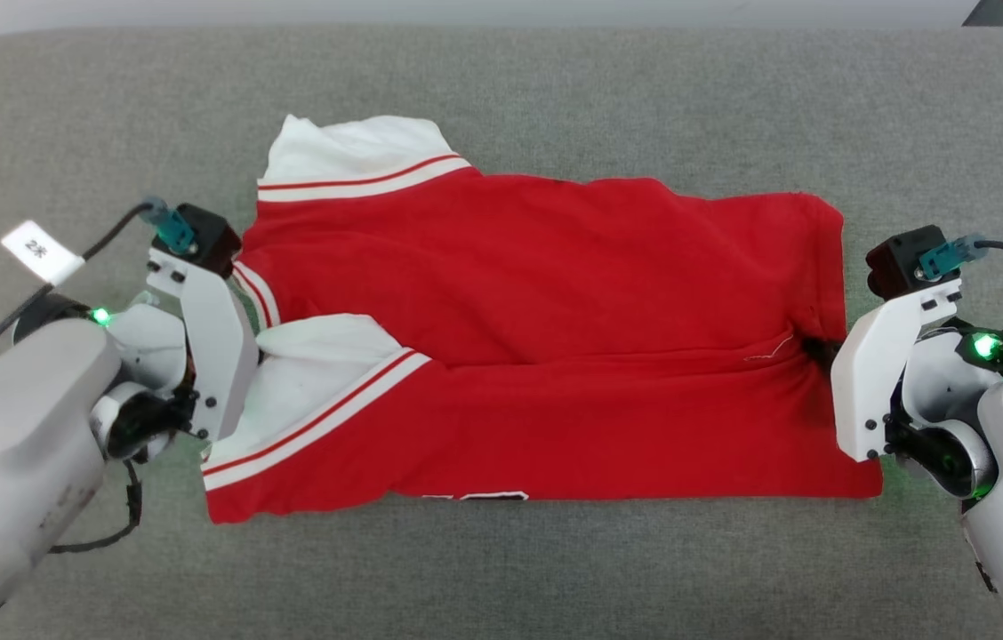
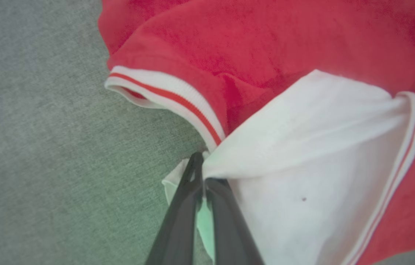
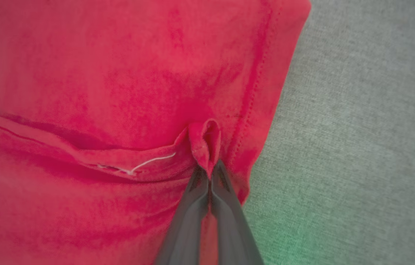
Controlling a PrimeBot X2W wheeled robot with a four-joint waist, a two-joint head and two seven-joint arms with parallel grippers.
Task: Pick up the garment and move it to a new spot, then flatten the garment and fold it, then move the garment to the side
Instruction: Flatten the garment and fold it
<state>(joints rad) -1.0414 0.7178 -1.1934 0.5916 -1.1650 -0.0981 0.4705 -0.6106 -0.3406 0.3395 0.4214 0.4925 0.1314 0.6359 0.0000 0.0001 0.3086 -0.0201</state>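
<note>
Writing: a white tag [image 1: 41, 251] hangs on the left arm's black cable [image 1: 110, 233]. It carries small dark characters; the first looks like a "2", the rest is too small to read. At the near edge of the garment [image 1: 555, 293] a sliver of black, white-edged print [image 1: 475, 496] peeks out, too little of it to read.

Surface: a grey woven cloth surface [image 1: 501, 89], padded-looking, with a rounded far-left corner. A pale strip of room runs along the top of the head view. A faint green glow falls on the cloth beside each wrist.

Count:
- one garment, lying flat across the middle of the surface, sleeve end to the robot's left and hem to its right, with a crease running along its length
- two white sleeves with red-stripe trim, one far [image 1: 350, 151] and one near [image 1: 315, 364]
- one loose white thread [image 3: 148, 163] near the hem
- two green lamps [image 1: 100, 316] [image 1: 986, 345]
- two teal plugs [image 1: 171, 227] [image 1: 946, 256]

Left gripper [image 2: 203, 173]: clenched on white sleeve cloth at the garment's left end.

Right gripper [image 3: 209, 169]: clenched on a small pucker of red cloth just inside the hem edge.
</note>
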